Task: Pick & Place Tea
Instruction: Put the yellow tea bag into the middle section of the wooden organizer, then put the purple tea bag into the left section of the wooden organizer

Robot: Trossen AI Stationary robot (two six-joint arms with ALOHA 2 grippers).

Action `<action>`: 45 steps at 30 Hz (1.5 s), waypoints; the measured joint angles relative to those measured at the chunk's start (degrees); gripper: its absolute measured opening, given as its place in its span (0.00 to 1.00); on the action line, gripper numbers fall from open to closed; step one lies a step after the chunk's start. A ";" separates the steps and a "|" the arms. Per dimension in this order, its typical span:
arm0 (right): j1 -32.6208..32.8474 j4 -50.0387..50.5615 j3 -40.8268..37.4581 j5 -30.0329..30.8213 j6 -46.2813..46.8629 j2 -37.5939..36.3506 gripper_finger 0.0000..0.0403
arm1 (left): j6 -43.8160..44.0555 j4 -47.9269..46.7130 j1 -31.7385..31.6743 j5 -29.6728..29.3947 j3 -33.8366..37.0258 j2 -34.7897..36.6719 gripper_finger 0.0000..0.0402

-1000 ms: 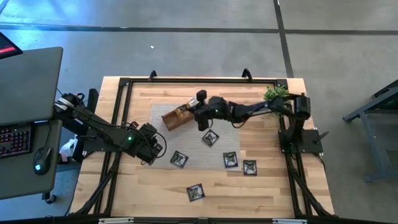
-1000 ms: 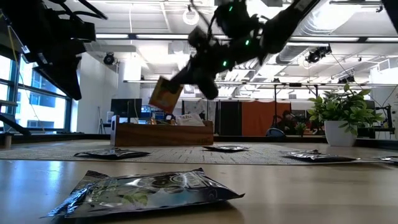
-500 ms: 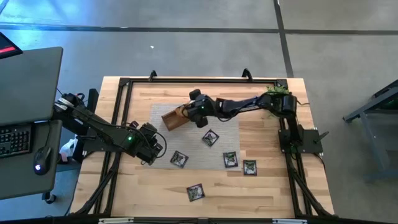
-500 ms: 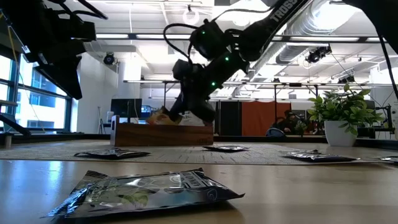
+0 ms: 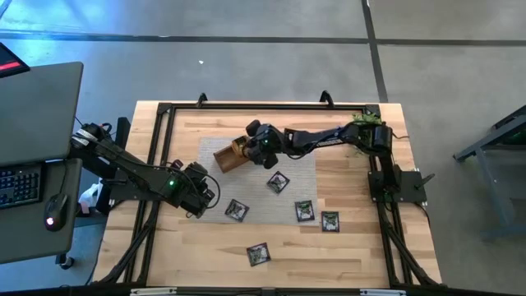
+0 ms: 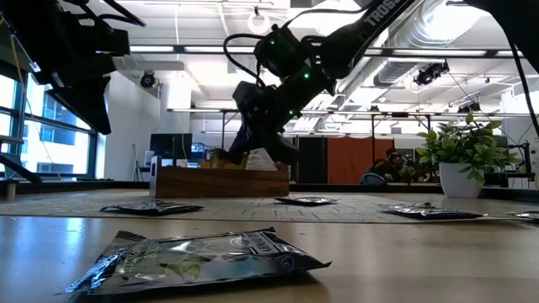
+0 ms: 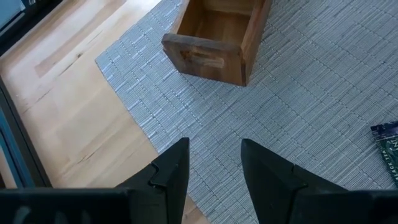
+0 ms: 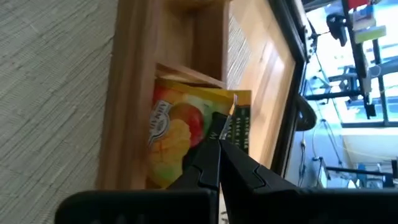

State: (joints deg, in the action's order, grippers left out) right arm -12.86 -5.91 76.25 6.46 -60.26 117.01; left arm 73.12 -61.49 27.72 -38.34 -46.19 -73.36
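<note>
A brown wooden tray lies on a grey woven mat near the table's middle. My right gripper reaches into the tray, shut on a yellow-red tea sachet that sits in one compartment. In the low view the right gripper stands just above the tray. Several dark sachets lie flat on the mat and the bare wood, one of them close to the low camera. My left gripper hangs open over the mat's left edge, short of the tray's end. My right gripper pinches the yellow-red sachet between its two fingertips at one edge, beside the green printed strip. The fingers slant downward, coming from the table's right. The sachet sits inside the tray's compartment, tilted against the divider.
A small green potted plant stands at the table's far right corner, by the right arm's base. A black frame runs along the table's edges. Bare wood lies at the near left. Beyond the table's left side is a desk with a keyboard.
My right gripper has gone down and toward the table's left, tipping and rolling, and has carried the yellow-red sachet from the air above the tray into a compartment. It is still moving slightly. It has stayed shut.
</note>
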 joint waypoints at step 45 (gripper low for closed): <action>20.46 34.62 -0.33 7.60 29.04 -8.44 0.23 | -2.27 5.20 -0.02 -0.18 -0.02 0.02 0.36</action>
State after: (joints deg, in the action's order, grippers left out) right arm 7.59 28.71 75.92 14.07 -31.23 108.57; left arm 70.85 -56.29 27.70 -38.52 -46.22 -73.34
